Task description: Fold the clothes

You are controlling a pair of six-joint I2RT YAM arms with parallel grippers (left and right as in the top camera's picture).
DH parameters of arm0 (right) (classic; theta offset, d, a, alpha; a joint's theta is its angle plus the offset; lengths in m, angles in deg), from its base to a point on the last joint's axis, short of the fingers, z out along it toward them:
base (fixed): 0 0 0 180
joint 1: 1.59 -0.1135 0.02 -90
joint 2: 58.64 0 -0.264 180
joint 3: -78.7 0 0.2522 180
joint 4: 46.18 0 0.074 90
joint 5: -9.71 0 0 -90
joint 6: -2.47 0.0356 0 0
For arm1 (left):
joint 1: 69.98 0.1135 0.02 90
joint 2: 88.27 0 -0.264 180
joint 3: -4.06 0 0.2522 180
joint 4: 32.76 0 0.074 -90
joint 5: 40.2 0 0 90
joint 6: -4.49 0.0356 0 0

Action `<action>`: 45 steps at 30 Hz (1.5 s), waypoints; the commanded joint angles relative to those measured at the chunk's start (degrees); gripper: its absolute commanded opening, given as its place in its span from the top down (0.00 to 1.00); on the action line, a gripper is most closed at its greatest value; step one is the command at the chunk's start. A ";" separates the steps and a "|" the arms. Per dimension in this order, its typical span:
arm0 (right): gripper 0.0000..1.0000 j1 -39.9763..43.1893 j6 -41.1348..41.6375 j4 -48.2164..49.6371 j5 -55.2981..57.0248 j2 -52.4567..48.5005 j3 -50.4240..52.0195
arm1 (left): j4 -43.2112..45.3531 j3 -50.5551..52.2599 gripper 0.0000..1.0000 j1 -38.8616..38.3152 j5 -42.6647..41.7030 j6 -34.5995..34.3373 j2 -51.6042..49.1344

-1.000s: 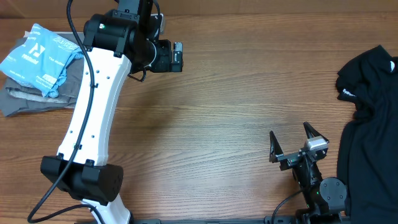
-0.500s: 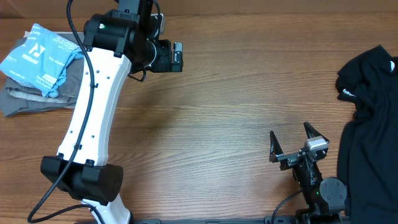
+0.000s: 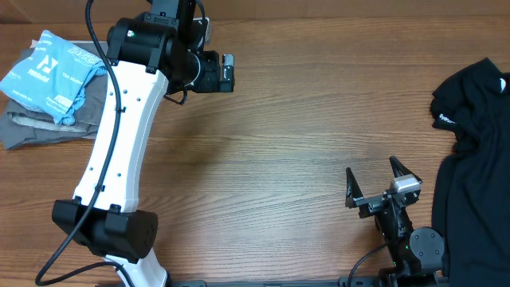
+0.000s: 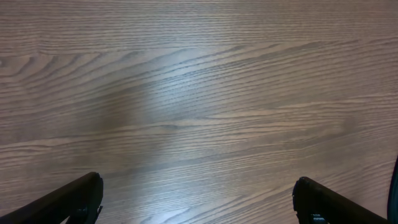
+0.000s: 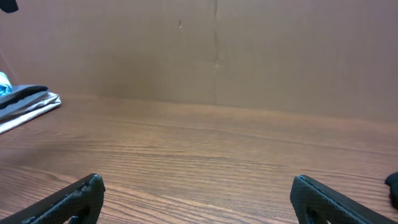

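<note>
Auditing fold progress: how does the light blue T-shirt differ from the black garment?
The light blue T-shirt is a compact bundle; the black garment lies rumpled, running off frame. The T-shirt sits far left atop grey trousers; the black garment sits right, directly on the table. Both carry white print.

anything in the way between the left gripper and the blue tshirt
No loose object. Only table lies between the left gripper and the light blue T-shirt, though the arm's own white link crosses above that stretch.
</note>
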 commanded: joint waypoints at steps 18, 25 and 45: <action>0.00 0.20 -0.37 0.20 0.33 0.55 0.61 | 0.00 0.09 0.00 -19.19 0.35 -0.79 32.33; 0.00 0.20 -0.37 0.22 0.33 0.57 0.61 | -0.04 0.09 0.00 -19.19 6.36 0.98 42.56; 0.00 0.20 -0.37 0.22 0.33 0.55 0.61 | 1.64 36.87 0.00 -7.04 10.64 0.70 79.14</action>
